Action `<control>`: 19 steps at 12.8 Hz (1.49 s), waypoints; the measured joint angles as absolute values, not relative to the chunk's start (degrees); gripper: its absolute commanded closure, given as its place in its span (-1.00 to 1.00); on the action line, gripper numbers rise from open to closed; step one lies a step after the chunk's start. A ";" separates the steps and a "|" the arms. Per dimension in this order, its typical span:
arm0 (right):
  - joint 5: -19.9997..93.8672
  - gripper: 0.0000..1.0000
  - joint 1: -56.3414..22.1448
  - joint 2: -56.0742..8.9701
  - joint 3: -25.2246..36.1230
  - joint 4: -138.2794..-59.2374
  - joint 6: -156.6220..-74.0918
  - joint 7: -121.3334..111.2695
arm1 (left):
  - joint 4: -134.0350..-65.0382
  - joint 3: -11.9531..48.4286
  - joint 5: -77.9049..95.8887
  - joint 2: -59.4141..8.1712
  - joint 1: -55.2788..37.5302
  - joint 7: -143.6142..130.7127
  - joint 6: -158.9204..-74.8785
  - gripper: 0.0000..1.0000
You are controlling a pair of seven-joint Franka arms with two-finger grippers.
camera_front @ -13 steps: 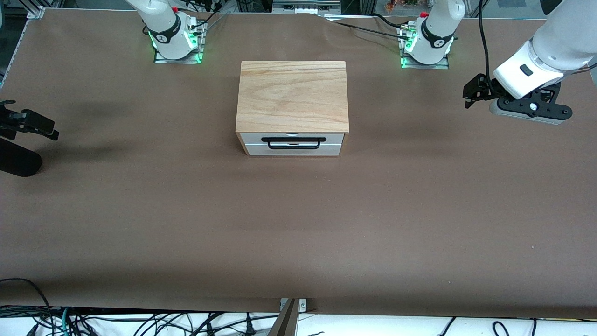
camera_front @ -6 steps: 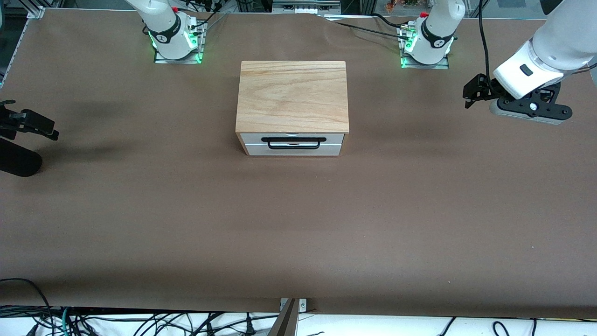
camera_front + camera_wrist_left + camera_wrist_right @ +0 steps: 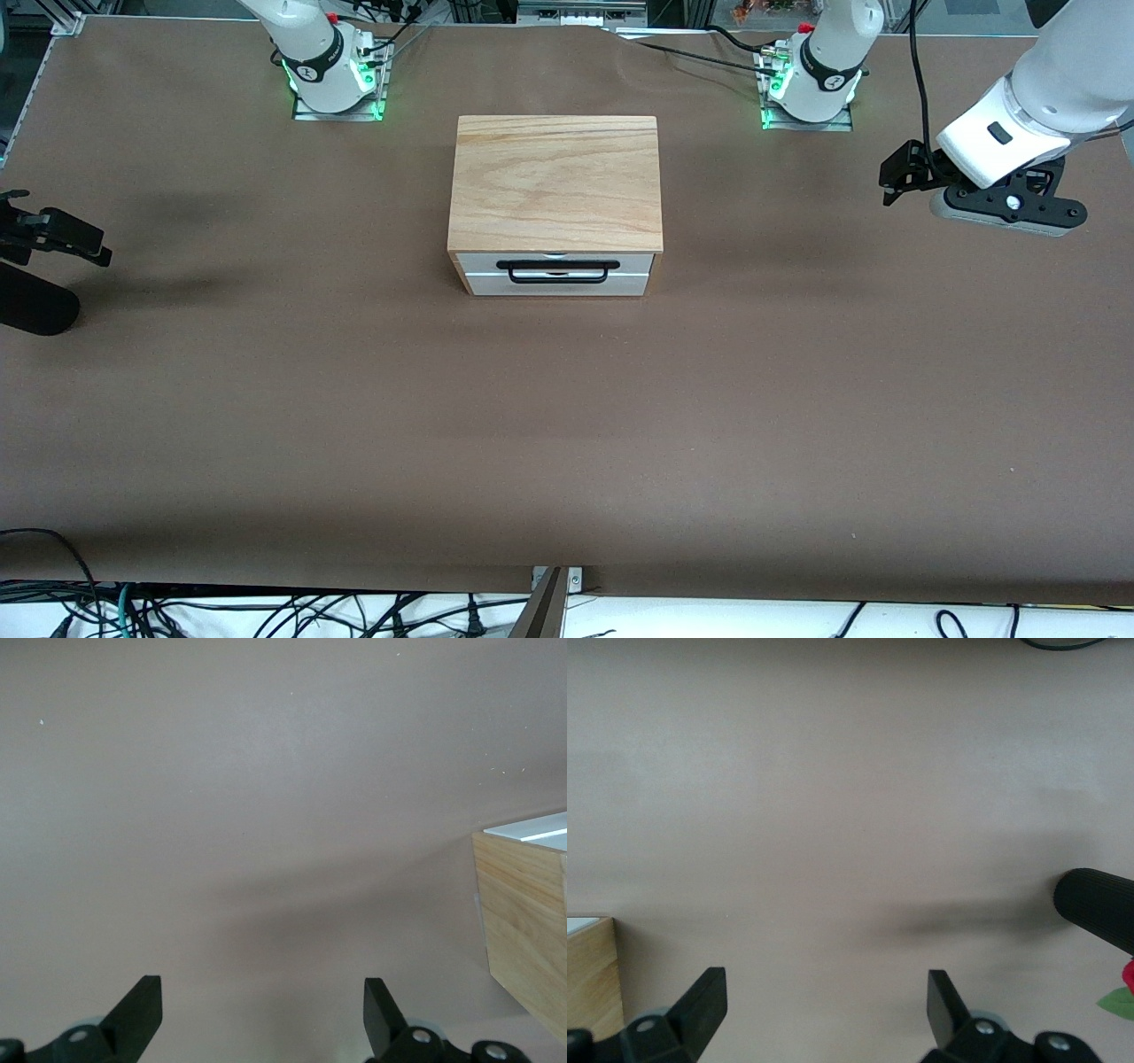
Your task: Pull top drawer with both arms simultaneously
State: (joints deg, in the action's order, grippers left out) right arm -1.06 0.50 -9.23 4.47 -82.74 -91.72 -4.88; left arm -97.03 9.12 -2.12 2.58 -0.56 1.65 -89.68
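At the right arm's end of the brown paper-covered table (image 3: 354, 425), the right arm's small black two-finger gripper (image 3: 826, 1005) hangs in the air over the table's edge, well apart from the cabinet. Its wrist view shows the 2 black fingers (image 3: 700, 997) spread wide with bare table between them, and a black cylindrical object (image 3: 1097, 906) lies off to one side.

In the middle of the table, closer to the robots' bases than to the front edge, stands the small cabinet with the pale wood-grain top (image 3: 556, 182). The top drawer with the white front panel (image 3: 556, 267) faces the front camera and sits flush in the cabinet, fully closed. Its black rectangular wire loop handle (image 3: 557, 271) runs across the panel, with nothing touching it.

At the left arm's end, the left arm's small black two-finger gripper (image 3: 262, 1008) hovers over the table near that edge, also well apart from the cabinet. Its 2 fingers (image 3: 142, 999) stand wide apart and hold nothing; a corner of the cabinet's wood side shows in its wrist view.
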 measured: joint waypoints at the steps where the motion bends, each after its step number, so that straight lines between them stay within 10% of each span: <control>1: -1.06 -1.00 0.50 -9.23 4.47 -82.74 -91.72 -4.86 | -97.03 9.12 -2.12 2.58 -0.56 1.65 -89.68 -1.00; 19: 7.93 -1.00 -3.95 -15.49 2.89 -83.62 -91.69 -4.44 | -97.03 8.89 1.76 2.54 0.69 1.66 -92.62 -1.00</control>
